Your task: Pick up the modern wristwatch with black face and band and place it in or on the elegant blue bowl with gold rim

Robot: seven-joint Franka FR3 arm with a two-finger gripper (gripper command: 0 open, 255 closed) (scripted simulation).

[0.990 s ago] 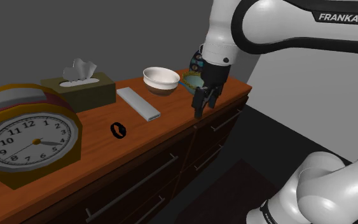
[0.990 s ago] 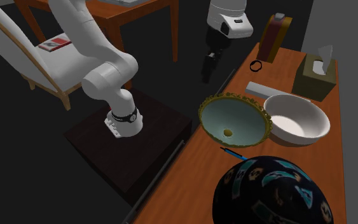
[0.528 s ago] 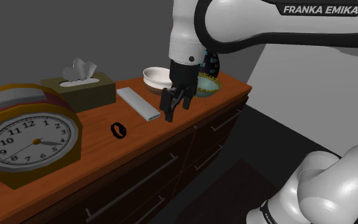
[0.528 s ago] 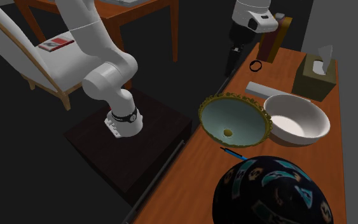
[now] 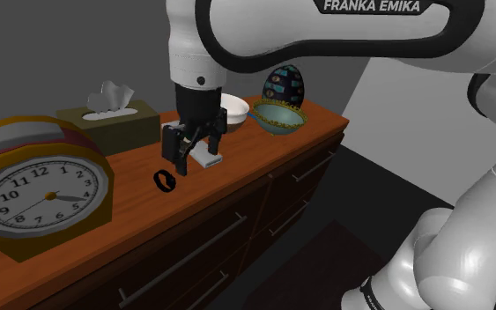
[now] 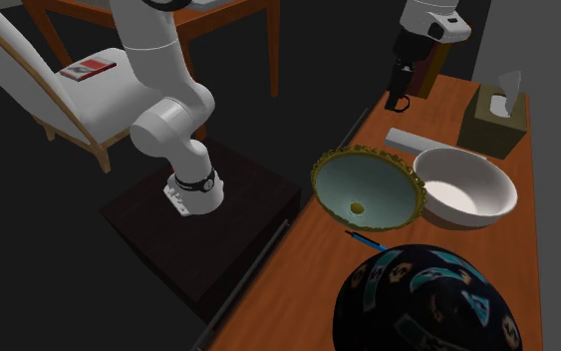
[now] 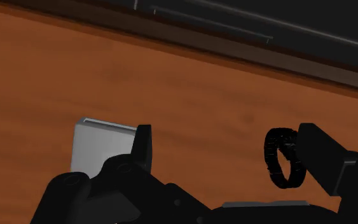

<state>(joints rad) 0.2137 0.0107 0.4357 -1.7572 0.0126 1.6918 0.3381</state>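
The black wristwatch lies on the wooden dresser top, between the clock and a grey slab. My gripper hovers just above it, a little toward the slab, fingers open and holding nothing. In the wrist view the watch stands on edge between the fingers, close against one finger, while the gripper stays apart from it. The blue bowl with a gold rim sits toward the dresser's far end. Its pale inside holds a small yellow bit. In the second exterior view the gripper covers the watch.
A grey slab lies by the other finger. A white bowl and a dark patterned egg stand by the blue bowl. A tissue box and a big clock sit at the shoulder view's left. A pen lies near the egg.
The arm has swept along the dresser from beside the blue bowl to the shoulder view's left, past the grey slab, and now hangs over the watch. Nothing was taken hold of.
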